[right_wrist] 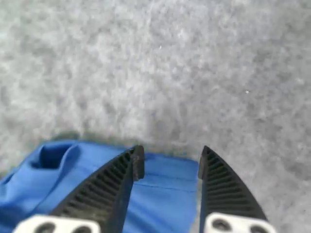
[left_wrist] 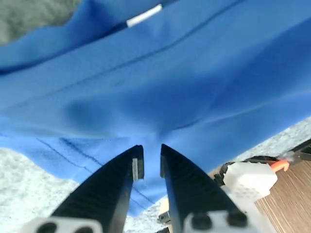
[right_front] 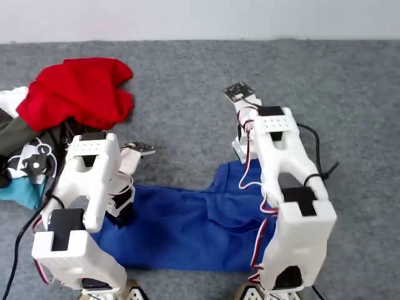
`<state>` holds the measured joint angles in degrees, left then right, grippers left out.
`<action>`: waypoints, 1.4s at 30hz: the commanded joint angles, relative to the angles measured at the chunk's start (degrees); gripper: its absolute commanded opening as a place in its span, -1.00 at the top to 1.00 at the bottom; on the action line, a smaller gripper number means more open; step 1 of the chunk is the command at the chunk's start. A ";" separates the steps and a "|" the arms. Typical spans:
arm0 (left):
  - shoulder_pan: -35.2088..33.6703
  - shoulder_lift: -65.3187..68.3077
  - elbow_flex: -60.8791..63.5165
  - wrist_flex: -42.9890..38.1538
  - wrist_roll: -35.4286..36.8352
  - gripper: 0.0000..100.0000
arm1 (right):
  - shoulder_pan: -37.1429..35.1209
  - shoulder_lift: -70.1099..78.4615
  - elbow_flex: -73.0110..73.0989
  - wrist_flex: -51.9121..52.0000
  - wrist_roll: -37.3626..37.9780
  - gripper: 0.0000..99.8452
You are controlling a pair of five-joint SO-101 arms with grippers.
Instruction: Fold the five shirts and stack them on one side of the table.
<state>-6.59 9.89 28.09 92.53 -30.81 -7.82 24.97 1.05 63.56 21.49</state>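
A blue shirt point(right_front: 187, 225) lies spread on the grey mat at the front, between the two arms. In the left wrist view my left gripper point(left_wrist: 151, 162) has its fingers drawn close together, pinching a raised fold of the blue shirt point(left_wrist: 170, 73) near its hem; a white neck tag point(left_wrist: 144, 15) shows farther off. My right gripper point(right_wrist: 170, 162) hangs open just over the far edge of the blue shirt point(right_wrist: 97, 194), with nothing between its fingers. From above, the right gripper point(right_front: 241, 149) sits at the shirt's back edge.
A heap of unfolded shirts lies at the back left: a red one point(right_front: 78, 90) on top, a white one point(right_front: 12, 100), a black patterned one point(right_front: 31, 156) and a teal one point(right_front: 22, 190). Bare grey mat point(right_front: 187, 75) stretches across the back and right.
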 commanded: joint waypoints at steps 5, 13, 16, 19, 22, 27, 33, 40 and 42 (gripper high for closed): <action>0.44 -1.76 -0.04 -0.35 -0.53 0.85 | 5.14 1.89 -3.25 0.57 -0.26 0.61; 0.44 -1.76 -0.04 -0.35 -0.53 0.85 | 5.67 2.15 -2.99 0.84 4.57 0.80; 0.44 -1.76 -0.04 -0.35 -0.53 0.85 | 5.67 2.15 -2.99 0.75 4.48 0.86; 0.44 -1.76 -0.04 -0.35 -0.53 0.85 | 5.67 1.80 -2.99 0.75 4.48 0.95; 0.44 -1.76 -0.04 -0.35 -0.53 0.85 | 5.67 1.71 -3.08 0.92 4.57 0.98; 0.44 -1.76 -0.04 -0.35 -0.53 0.85 | 5.67 1.54 -3.08 0.92 4.57 0.98; 0.44 -1.76 0.04 -0.35 -0.53 0.85 | 5.14 -3.12 -3.25 4.79 4.57 0.98; 0.44 -1.76 0.04 -0.35 -0.53 0.85 | 0.57 -11.74 -2.99 14.20 5.01 0.98; 0.44 -1.76 0.04 -0.35 -0.53 0.85 | -1.36 -13.14 -2.90 16.84 5.98 0.98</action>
<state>-6.59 9.89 28.09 92.53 -30.81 -6.51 16.53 -0.44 77.01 25.98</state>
